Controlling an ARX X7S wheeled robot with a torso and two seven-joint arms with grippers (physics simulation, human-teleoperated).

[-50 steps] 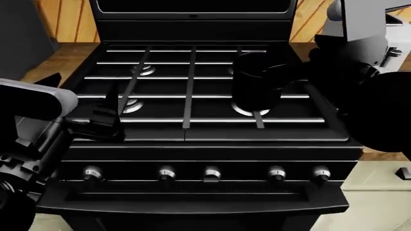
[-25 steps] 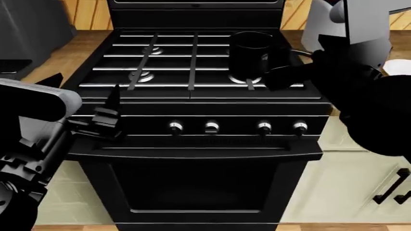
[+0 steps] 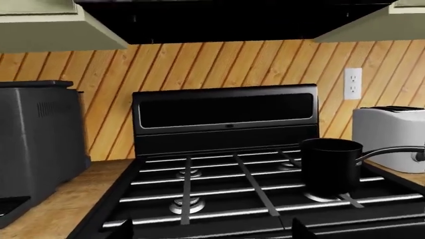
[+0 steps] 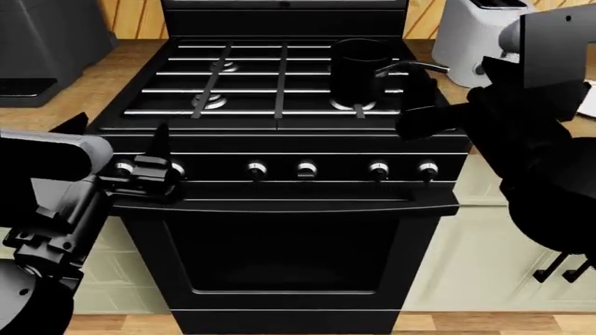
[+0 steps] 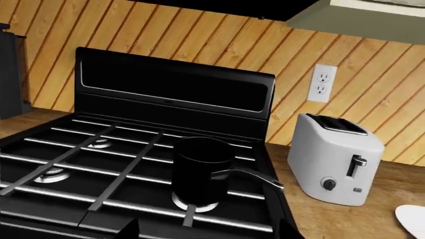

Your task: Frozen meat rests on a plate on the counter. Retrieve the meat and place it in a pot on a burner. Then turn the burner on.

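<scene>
Wood counter (image 5: 345,219) bearing toaster (image 5: 335,159), plate (image 5: 413,219)

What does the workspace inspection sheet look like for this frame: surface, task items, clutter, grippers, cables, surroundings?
Surface: wood-plank counter on both sides of a black stove with four grated burners.
Job's things: pot upright on the front right burner, handle toward the toaster; plate only an edge showing, on the counter beyond the toaster; meat not seen.
Clutter: white toaster; dark appliance on the counter at the other side of the stove.
Grippers: left gripper in front of the knob row; right gripper in front of the stove's right edge; states unclear.
Cables: nothing seen.
Surroundings: slatted wood wall, wall outlet, cream cabinets.
</scene>
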